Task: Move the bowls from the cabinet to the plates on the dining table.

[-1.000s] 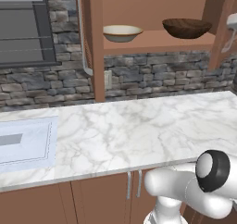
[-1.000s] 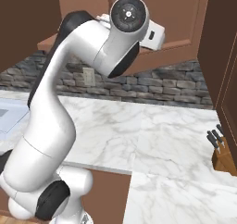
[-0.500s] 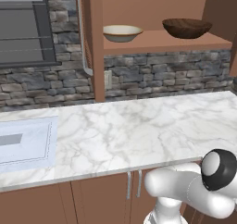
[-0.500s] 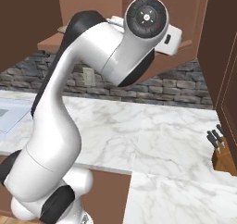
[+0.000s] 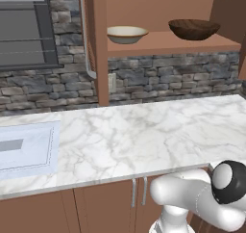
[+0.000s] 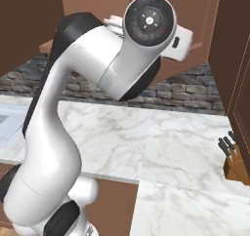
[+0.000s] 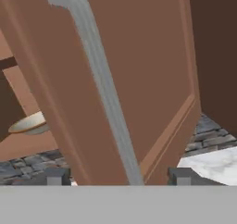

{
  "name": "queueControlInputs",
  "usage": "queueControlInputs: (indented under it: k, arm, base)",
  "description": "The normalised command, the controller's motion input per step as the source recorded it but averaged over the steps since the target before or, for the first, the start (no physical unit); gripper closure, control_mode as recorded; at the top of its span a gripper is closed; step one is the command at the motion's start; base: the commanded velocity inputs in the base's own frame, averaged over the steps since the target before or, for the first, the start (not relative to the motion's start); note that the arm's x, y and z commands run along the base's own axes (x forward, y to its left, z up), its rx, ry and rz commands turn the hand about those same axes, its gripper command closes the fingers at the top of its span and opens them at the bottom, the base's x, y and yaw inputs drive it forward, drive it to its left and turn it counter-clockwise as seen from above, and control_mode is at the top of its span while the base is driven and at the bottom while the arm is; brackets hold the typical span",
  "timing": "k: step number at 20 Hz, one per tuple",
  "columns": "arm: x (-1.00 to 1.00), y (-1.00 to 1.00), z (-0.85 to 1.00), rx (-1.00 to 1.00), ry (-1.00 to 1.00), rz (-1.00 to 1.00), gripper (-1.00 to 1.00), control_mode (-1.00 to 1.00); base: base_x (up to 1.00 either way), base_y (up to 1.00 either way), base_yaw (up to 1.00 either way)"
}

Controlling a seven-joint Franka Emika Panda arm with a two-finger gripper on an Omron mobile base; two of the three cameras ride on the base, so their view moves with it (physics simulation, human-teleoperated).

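Observation:
The reddish-brown wall cabinet (image 5: 158, 44) stands open. On its shelf the cream bowl (image 5: 126, 33) with a tan rim sits at the left and the dark brown bowl (image 5: 194, 29) at the right. In the hand view my gripper (image 7: 118, 177) is open, close in front of the swung-out right door (image 7: 148, 70). The door's long silver handle (image 7: 104, 89) runs down between my fingertips (image 7: 56, 176). Past the door's edge the cream bowl (image 7: 28, 123) shows on the shelf. My hand (image 6: 180, 37) is raised at shelf height. The plates and the dining table are out of view.
A white marble counter (image 5: 144, 131) runs under the cabinet against a stone wall, with a sink (image 5: 24, 148) at its left. The left cabinet door (image 5: 98, 44) stands open edge-on with its handle (image 5: 85, 34). A knife block (image 6: 237, 162) sits at the counter's right.
The right cabinet door has swung wider open, clearing the dark brown bowl. My hand has gone with it to the right, out of the left base view.

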Motion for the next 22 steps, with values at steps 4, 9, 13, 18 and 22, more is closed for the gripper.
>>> queueControlInputs:
  k: [4, 9, 13, 18, 22]
  arm:
    - [-0.99, 0.77, 0.30, -0.19, -0.18, 0.00, -1.00, -1.00]
    - [-0.83, 0.97, -0.01, -0.32, -0.22, 0.00, -1.00, -1.00]
    - [-0.50, 0.94, -0.13, -0.28, -0.10, 0.00, -1.00, -1.00]
    - [0.05, 0.49, 0.00, -0.10, 0.16, -0.05, -1.00, -1.00]
    - [0.57, 0.34, 0.00, -0.09, 0.07, -0.12, -1.00, -1.00]
  base:
    - [0.00, 0.00, 0.00]
    - [0.00, 0.00, 0.00]
    - [0.00, 0.00, 0.00]
    - [0.00, 0.00, 0.00]
    - [0.00, 0.00, 0.00]
